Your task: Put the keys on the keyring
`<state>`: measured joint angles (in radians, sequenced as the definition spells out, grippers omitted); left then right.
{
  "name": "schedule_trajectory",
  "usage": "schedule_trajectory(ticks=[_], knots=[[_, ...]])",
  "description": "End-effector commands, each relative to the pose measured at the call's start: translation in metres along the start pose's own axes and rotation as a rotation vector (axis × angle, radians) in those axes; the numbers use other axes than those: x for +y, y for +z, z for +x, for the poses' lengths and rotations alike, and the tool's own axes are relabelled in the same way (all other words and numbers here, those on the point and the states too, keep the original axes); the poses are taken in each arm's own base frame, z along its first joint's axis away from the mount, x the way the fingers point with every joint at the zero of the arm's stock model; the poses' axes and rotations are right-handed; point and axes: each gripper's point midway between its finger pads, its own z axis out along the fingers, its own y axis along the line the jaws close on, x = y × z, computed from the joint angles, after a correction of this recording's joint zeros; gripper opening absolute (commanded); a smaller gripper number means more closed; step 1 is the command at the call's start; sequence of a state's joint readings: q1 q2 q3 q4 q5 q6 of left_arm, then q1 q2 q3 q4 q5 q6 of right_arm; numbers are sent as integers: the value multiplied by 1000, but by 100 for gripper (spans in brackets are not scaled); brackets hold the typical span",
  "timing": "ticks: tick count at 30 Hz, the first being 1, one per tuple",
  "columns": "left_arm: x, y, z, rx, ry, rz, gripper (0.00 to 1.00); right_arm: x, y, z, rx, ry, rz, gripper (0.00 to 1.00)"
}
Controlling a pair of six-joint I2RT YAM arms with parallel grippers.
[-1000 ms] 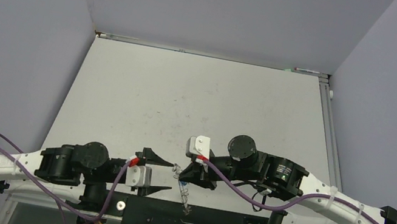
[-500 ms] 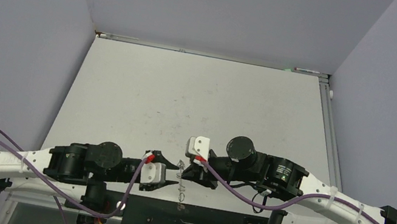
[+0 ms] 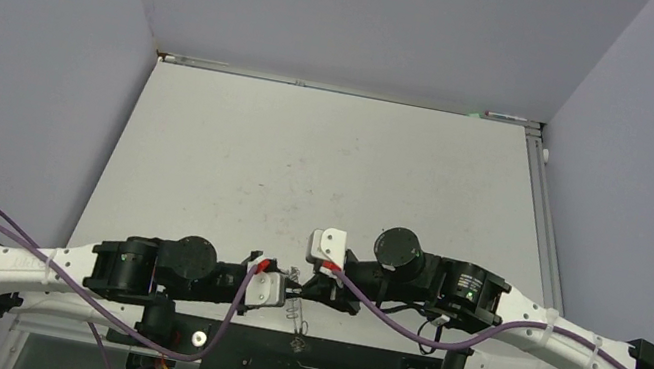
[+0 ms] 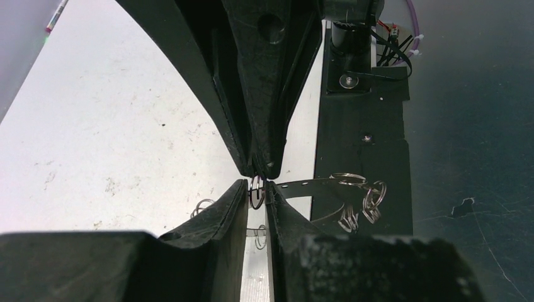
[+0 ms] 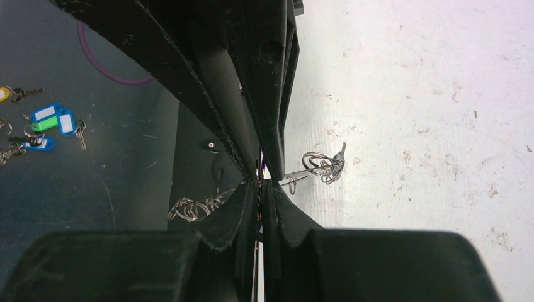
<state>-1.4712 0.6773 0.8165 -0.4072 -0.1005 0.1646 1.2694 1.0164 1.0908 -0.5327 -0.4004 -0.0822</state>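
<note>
The keyring [image 3: 298,316] hangs edge-on between both grippers over the table's near edge. In the left wrist view it is a thin grey strip [image 4: 315,184] with wire loops [image 4: 368,201] dangling. My left gripper [image 3: 288,282] [image 4: 256,189] is shut on one small wire loop [image 4: 256,196] at the ring's rim. My right gripper [image 3: 307,286] [image 5: 260,184] meets it tip to tip and is shut on the ring's rim; the ring's loops [image 5: 321,165] show on either side. The blue and dark keys do not show clearly; a sliver of colour sits between the right fingers.
The black mounting bar [image 3: 301,368] runs along the table's near edge under the ring. The white table [image 3: 325,174] stretches away behind the grippers. Blue and green key tags [image 5: 53,119] lie on the dark floor beyond the edge.
My left arm has moved right up to the right gripper, and its jaws have gone from half open to shut on the loop. The right gripper has stayed in place.
</note>
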Motion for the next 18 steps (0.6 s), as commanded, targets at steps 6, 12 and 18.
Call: schedule_trajectory(ticks=[6,12,18], knots=[[5,-3,-33,-93,2,-14,4,7,-4,-24,-81,-42,-12,5],[16,-4,-34,-98,-2,-74,0,6,-2,-27,-80,-44,4,5],[22,-11,-37,-182,-9,-117,0,-15,-13,-33,-126,-18,148,53]])
